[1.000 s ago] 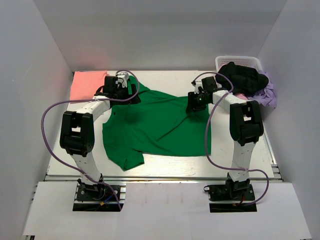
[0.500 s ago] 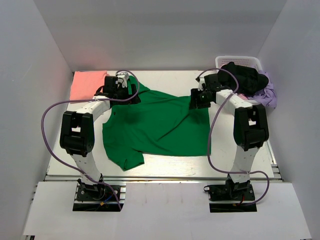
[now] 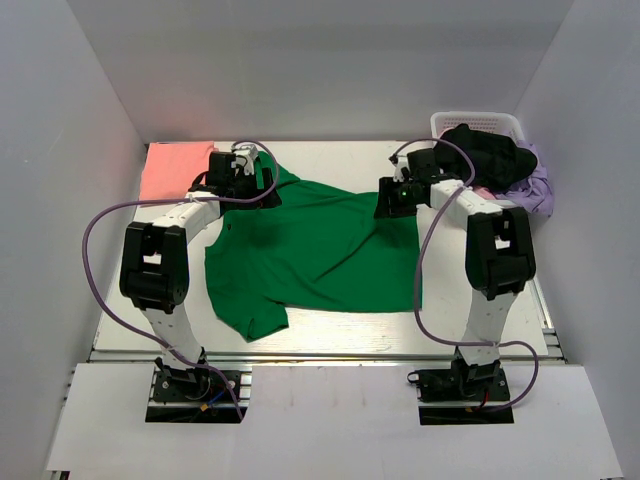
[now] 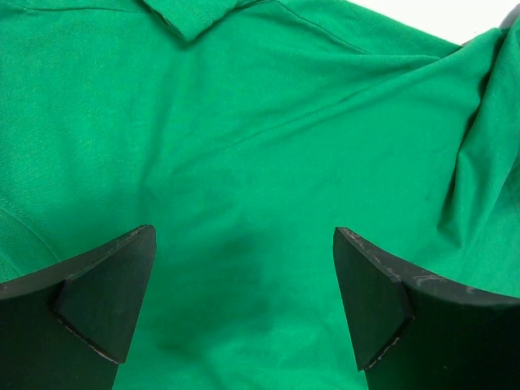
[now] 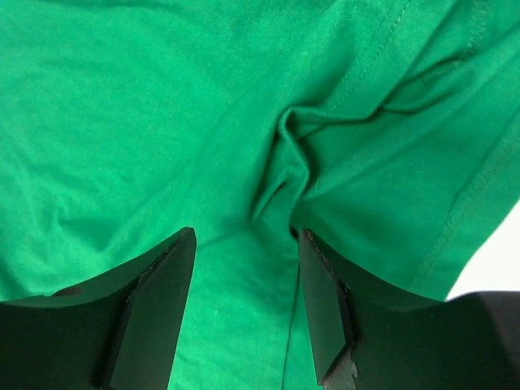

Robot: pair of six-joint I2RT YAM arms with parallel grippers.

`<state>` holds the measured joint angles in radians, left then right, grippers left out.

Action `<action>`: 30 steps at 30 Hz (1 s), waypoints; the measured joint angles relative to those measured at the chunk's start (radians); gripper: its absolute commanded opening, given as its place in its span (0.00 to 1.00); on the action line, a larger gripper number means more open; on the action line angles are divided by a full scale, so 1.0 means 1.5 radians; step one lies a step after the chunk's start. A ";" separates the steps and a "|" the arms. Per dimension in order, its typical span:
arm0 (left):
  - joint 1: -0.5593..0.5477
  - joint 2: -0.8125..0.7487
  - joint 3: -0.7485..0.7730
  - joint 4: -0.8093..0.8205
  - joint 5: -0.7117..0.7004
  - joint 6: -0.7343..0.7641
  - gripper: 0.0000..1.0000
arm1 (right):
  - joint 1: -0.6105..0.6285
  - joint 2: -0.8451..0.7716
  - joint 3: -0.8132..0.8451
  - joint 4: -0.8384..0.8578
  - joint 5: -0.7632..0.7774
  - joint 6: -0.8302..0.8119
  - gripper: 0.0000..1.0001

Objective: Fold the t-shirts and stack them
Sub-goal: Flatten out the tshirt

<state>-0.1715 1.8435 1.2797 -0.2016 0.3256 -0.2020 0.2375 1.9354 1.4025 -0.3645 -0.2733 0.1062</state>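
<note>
The green shirt [image 3: 320, 250] lies spread on the surface [image 3: 350, 325], the pink shirt [image 3: 172, 170] at 10 o'clock. The left tool [image 4: 244, 296] hangs released below the collar [image 4: 191, 12]. The right tool [image 5: 244, 244], also released, straddles a crease [image 5: 284, 154], probably to pinch it.

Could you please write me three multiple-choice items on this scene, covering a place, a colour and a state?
1. Where on the table does the salmon-pink shirt lie?
A. far left corner
B. near right corner
C. middle

2. What colour is the shirt under the left pincer?
A. salmon-pink
B. green
C. black

3. What is the left pincer doing?
A. it is shut on the collar
B. it is holding the salmon-pink shirt
C. it is open above the cloth

Answers:
1. A: the top view shows it against the far left walls.
2. B: the green shirt fills the left wrist view.
3. C: its fingers stand wide apart with flat cloth showing between them.
</note>
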 measured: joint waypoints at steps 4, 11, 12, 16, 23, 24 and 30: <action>0.000 0.000 0.000 0.000 0.000 0.000 1.00 | 0.000 0.043 0.027 0.002 -0.007 0.005 0.58; 0.000 0.000 0.000 0.000 0.004 0.000 1.00 | 0.000 0.062 0.038 0.006 -0.015 0.011 0.48; 0.000 0.000 0.000 -0.001 0.005 0.000 1.00 | 0.000 0.062 0.038 0.009 -0.018 0.012 0.48; 0.000 0.001 0.000 -0.001 0.009 0.000 1.00 | 0.000 0.062 0.038 0.017 -0.026 0.013 0.46; 0.000 0.001 0.000 0.000 0.014 0.000 1.00 | 0.000 0.062 0.041 0.017 -0.030 0.015 0.18; 0.000 0.001 0.000 0.000 0.015 0.000 1.00 | 0.000 0.062 0.041 0.016 -0.030 0.019 0.12; 0.000 0.001 0.000 -0.001 0.016 0.000 1.00 | 0.001 0.062 0.041 0.016 -0.027 0.029 0.00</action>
<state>-0.1715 1.8446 1.2797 -0.2024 0.3489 -0.2020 0.2382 2.0285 1.4647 -0.3405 -0.3134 0.1501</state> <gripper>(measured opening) 0.997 0.009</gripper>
